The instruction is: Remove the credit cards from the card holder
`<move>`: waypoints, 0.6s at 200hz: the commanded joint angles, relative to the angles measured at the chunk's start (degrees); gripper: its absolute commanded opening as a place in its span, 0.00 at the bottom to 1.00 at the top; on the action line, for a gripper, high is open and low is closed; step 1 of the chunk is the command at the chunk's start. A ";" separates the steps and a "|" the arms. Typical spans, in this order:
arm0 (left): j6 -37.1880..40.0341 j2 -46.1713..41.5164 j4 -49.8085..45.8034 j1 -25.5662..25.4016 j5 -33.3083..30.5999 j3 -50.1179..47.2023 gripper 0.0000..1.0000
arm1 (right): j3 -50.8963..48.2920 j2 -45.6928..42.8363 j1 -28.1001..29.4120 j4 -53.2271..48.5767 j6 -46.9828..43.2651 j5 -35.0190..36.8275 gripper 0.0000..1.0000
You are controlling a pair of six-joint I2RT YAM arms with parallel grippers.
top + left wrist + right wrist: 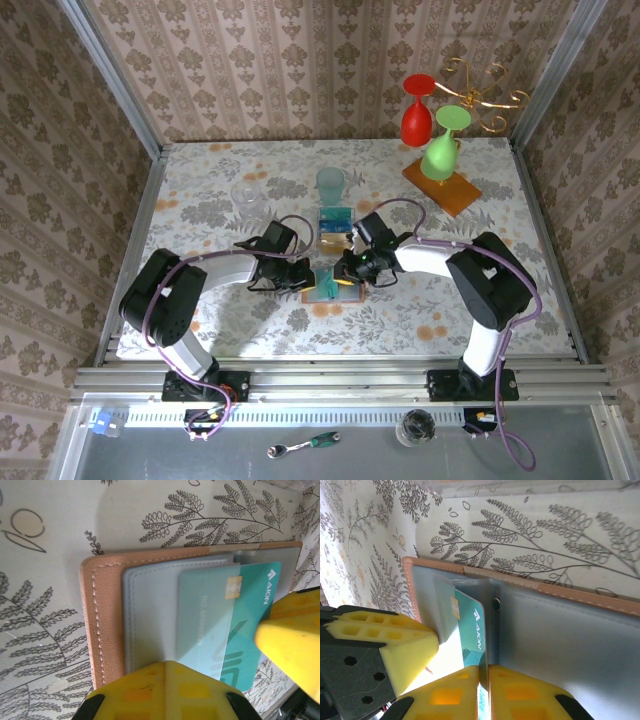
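The card holder (322, 292) lies open on the surface (448, 299), centre of the top view. The closed left end effector (167, 687) pins it. The right end effector (484, 690) pinches the teal credit card (470, 625). A skewed pull could jam the card in its grey pocket (150, 615) or drag the holder free.

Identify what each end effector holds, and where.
Right end effector pinches teal credit card by its protruding end; left end effector only presses card holder.

Qty — 1 card holder (104, 625), 2 arms (205, 272) (452, 262)
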 commanded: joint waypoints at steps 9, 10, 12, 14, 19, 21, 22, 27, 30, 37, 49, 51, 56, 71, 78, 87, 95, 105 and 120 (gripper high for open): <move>-0.11 0.97 -2.11 -0.09 -0.09 -0.21 0.00 | -0.69 -3.37 -1.05 -4.32 -2.87 1.40 0.14; -0.11 1.02 -2.11 -0.09 -0.08 -0.21 0.00 | -0.61 -3.44 -1.05 -4.44 -2.92 1.49 0.14; -0.11 1.03 -2.11 -0.09 -0.08 -0.21 0.00 | -0.56 -3.51 -1.05 -4.83 -3.13 1.65 0.13; -0.11 1.01 -2.11 -0.09 -0.08 -0.19 0.00 | -0.52 -3.56 -1.11 -5.14 -3.31 1.80 0.13; -0.12 0.91 -2.09 -0.09 -0.08 -0.17 0.00 | -0.30 -3.83 -1.14 -6.02 -3.70 2.14 0.13; -0.16 0.89 -2.10 -0.09 -0.08 -0.18 0.00 | -0.17 -3.88 -1.14 -6.32 -3.87 2.25 0.13; -0.18 0.89 -2.11 -0.09 -0.08 -0.15 0.00 | -0.18 -3.96 -1.14 -6.46 -3.99 2.27 0.13; -0.14 0.90 -2.11 -0.08 -0.11 -0.21 0.00 | 0.11 -4.12 -1.13 -7.38 -4.45 2.73 0.13; -0.18 0.87 -2.09 -0.09 -0.08 -0.14 0.00 | 0.23 -4.19 -1.18 -7.91 -4.71 2.92 0.13; -0.23 0.80 -2.07 -0.09 -0.08 -0.09 0.00 | 0.58 -4.54 -1.18 -8.94 -5.29 3.37 0.13; -0.28 0.80 -2.10 -0.09 0.01 -0.03 0.00 | 1.08 -4.82 -1.14 -10.34 -5.97 4.01 0.13; -0.29 0.80 -2.06 -0.09 0.01 -0.03 0.00 | 1.12 -4.89 -1.09 -10.56 -6.06 4.06 0.13; -0.18 0.80 -2.02 -0.09 0.01 -0.03 0.00 | 1.22 -4.93 -1.18 -10.88 -6.19 4.28 0.13; -0.21 0.75 -1.94 -0.08 0.05 -0.03 0.00 | 1.32 -5.38 -1.14 -11.39 -6.19 4.72 0.13; -0.23 0.67 -1.85 -0.09 0.09 -0.15 0.00 | 1.40 -5.56 -1.07 -11.55 -6.20 4.96 0.13; -0.37 0.65 -1.91 -0.09 0.09 -0.28 0.00 | 1.46 -5.92 -1.05 -11.77 -6.17 5.29 0.13; -0.40 0.56 -1.82 -0.09 0.09 -0.35 0.00 | 1.45 -6.12 -1.05 -12.03 -6.12 5.74 0.13; -0.39 0.53 -1.81 -0.07 0.09 -0.38 0.00 | 1.62 -6.39 -1.00 -12.55 -6.12 6.42 0.13; -0.34 0.53 -1.71 -0.09 0.18 -0.43 0.00 | 1.93 -6.68 -0.87 -13.29 -6.21 7.39 0.13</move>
